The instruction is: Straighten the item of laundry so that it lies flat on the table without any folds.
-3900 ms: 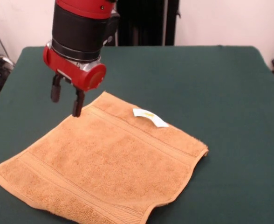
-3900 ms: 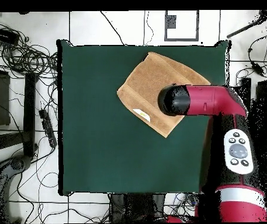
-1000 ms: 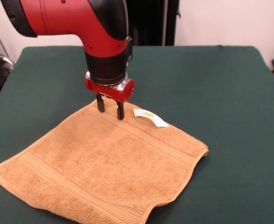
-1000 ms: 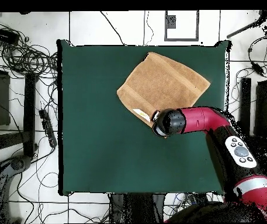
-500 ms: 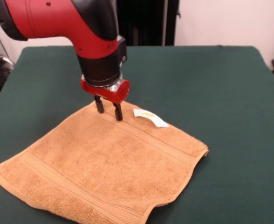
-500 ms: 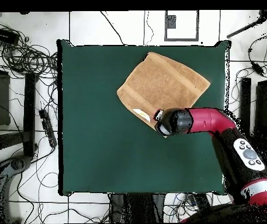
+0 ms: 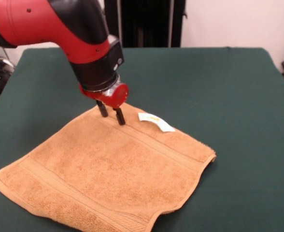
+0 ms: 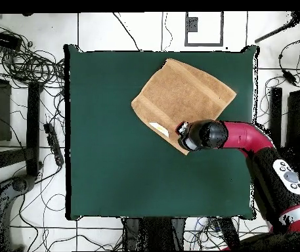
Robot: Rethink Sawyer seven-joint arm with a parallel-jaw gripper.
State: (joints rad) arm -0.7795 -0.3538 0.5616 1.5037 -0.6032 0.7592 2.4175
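The towel [image 7: 108, 171] lies spread on the green table [image 7: 219, 87], turned like a diamond, orange-tan terry with woven bands near two edges and a small white tag [image 7: 155, 121] sticking up at its far edge. Its near-right corner curls slightly off the cloth, and the near edge is cut off in the front view. My fingers [image 7: 111, 112] stand wide open, tips at the towel's far corner; whether they touch it, I cannot tell. From overhead my arm [image 8: 208, 135] hides them.

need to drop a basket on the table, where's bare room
In the overhead view, the table is bare cloth left of and below the towel, the widest patch. Crowded spot: the towel's lower corner, where the open gripper hangs beside the white tag.
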